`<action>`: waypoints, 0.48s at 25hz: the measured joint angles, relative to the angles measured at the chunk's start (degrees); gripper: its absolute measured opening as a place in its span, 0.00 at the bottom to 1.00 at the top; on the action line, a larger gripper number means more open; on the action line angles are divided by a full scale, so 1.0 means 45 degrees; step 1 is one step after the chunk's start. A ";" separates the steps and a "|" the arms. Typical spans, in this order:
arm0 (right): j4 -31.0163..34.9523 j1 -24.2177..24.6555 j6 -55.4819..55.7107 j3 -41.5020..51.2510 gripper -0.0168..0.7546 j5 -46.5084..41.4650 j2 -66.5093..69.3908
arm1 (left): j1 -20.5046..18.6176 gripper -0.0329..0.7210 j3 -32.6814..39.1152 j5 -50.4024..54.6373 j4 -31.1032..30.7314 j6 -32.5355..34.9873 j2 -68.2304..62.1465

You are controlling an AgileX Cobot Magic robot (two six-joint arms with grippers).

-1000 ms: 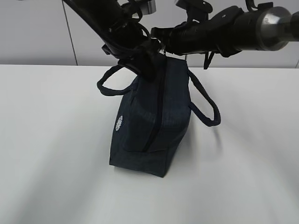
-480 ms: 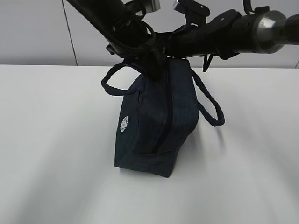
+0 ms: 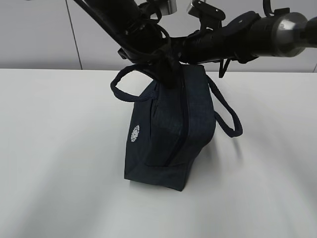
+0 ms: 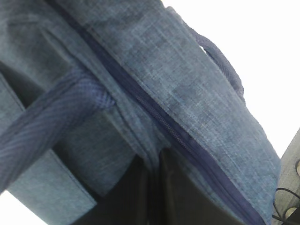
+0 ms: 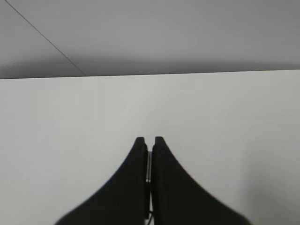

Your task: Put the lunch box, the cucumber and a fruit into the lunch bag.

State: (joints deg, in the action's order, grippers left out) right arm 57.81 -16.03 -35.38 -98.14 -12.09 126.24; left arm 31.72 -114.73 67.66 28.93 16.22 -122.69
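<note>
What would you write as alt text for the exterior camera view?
A dark navy lunch bag stands on a white table with its top end raised under two black robot arms that meet above it. Its zipper runs down the middle, loop handles hang on both sides, and a small white round logo faces the camera.

My left gripper [image 3: 166, 69] buries its tips in the lunch bag [image 3: 171, 134] top, so my jaws' stance there is hidden; the bag's contents too.

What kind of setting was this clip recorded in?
Probably a lab or test bench, not a home: a bare white table, plain pale wall panels behind it, and only the navy lunch bag staged between two black robot arms.
</note>
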 joint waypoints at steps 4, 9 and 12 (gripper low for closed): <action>0.0000 0.0088 -0.0006 -0.0026 0.02 -0.0377 0.0233 | 0.0008 0.03 0.0000 0.0050 0.0000 0.0000 0.0000; -0.0692 0.0191 -0.0062 -0.0026 0.02 -0.0946 0.0177 | 0.0059 0.03 0.0000 0.0205 0.0000 0.0000 0.0000; -0.1097 0.0208 -0.0062 -0.0026 0.02 -0.1104 0.0009 | 0.0059 0.03 0.0261 0.0177 0.0000 0.0020 0.0025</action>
State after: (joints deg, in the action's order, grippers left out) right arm 52.87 -15.09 -35.66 -98.26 -17.06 126.28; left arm 31.99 -113.56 68.45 28.93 16.31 -122.58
